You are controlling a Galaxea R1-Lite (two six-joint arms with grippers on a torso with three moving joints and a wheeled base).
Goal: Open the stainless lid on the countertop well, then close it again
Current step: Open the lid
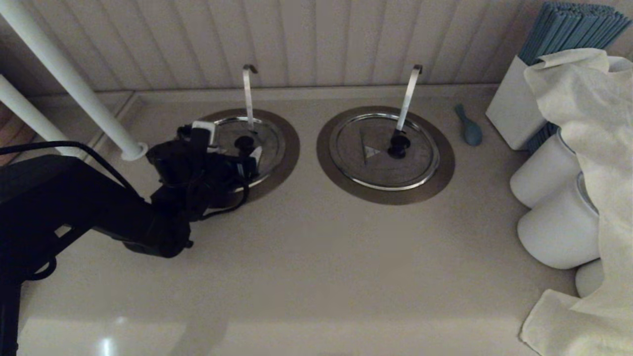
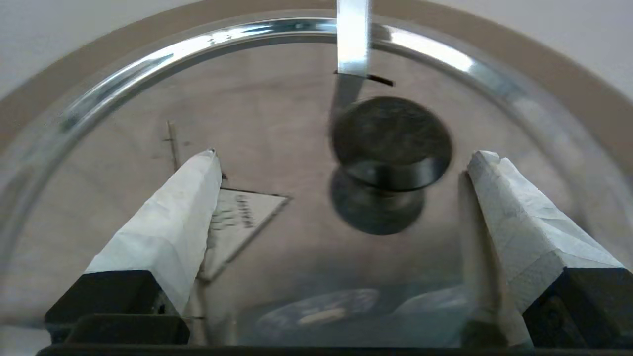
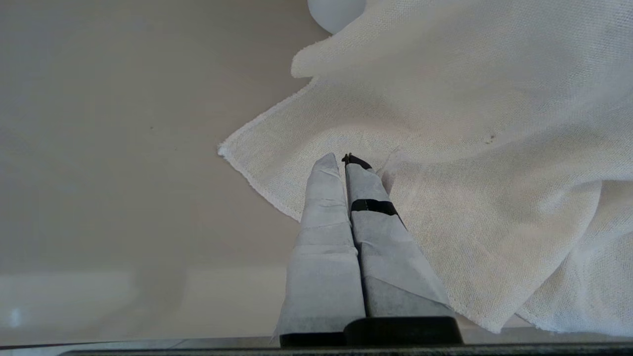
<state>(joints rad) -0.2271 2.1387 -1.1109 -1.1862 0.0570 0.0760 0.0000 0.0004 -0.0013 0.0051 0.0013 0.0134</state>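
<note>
The stainless lid (image 1: pixel 269 136) lies flat and closed on the left countertop well, whose brushed ring rim (image 1: pixel 291 148) shows around it. A thin upright ladle handle (image 1: pixel 248 94) pokes through just behind the black knob (image 1: pixel 244 143). My left gripper (image 1: pixel 242 152) hovers low over the lid, open. In the left wrist view the gripper (image 2: pixel 348 155) straddles the knob (image 2: pixel 390 143), nearer one white-wrapped finger (image 2: pixel 514 222) and touching neither. The triangle mark (image 2: pixel 242 217) lies by the other finger. My right gripper (image 3: pixel 345 159) is shut and empty over a white cloth (image 3: pixel 470 148).
The twin lid (image 1: pixel 385 163) with a slanted handle (image 1: pixel 409 94) sits to the right. A blue spoon (image 1: pixel 470 129), white jars (image 1: pixel 549 178), a draped cloth (image 1: pixel 588 123) and a box of blue straws (image 1: pixel 568 29) crowd the right side. A white pole (image 1: pixel 74 84) stands at left.
</note>
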